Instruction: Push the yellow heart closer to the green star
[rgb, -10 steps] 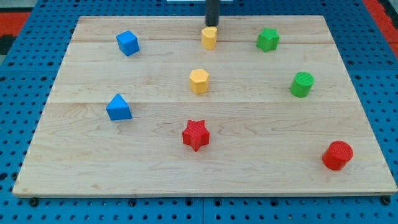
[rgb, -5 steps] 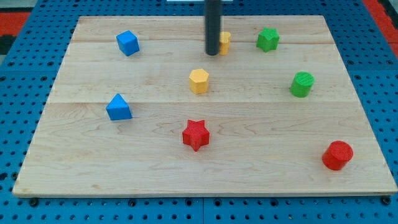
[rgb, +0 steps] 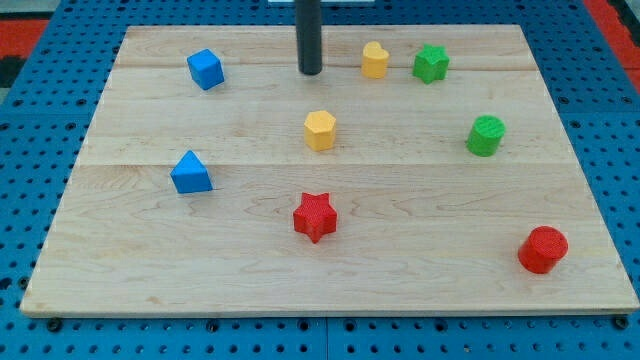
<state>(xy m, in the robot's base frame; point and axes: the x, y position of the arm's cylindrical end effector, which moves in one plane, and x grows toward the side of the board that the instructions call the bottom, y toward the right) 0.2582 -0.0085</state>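
Blue pegboard surrounds a pale wooden table (rgb: 150, 260); eight small blocks lie scattered on it.

Yellow heart (rgb: 375, 60) sits near the view's top, just beside the green star (rgb: 431, 63), on its left. A narrow strip of bare wood shows between them; not touching. Judgement: the task looks close to done, and one more short push to the right would close the gap.

My tip (rgb: 311, 72) rests on the table to the heart's left, clear of it, roughly level with it. That side suits a rightward push, which is likely why it stands there. No fingers on this rod, so nothing to call apart or together.

Farther out: yellow hexagon (rgb: 320, 130) below the tip; green cylinder (rgb: 486, 135) at the right; blue cube (rgb: 205, 69) and a second blue block (rgb: 190, 172) at the left; red star (rgb: 315, 216) low centre; red cylinder (rgb: 543, 249) low right.

No containers here; nothing holds anything.
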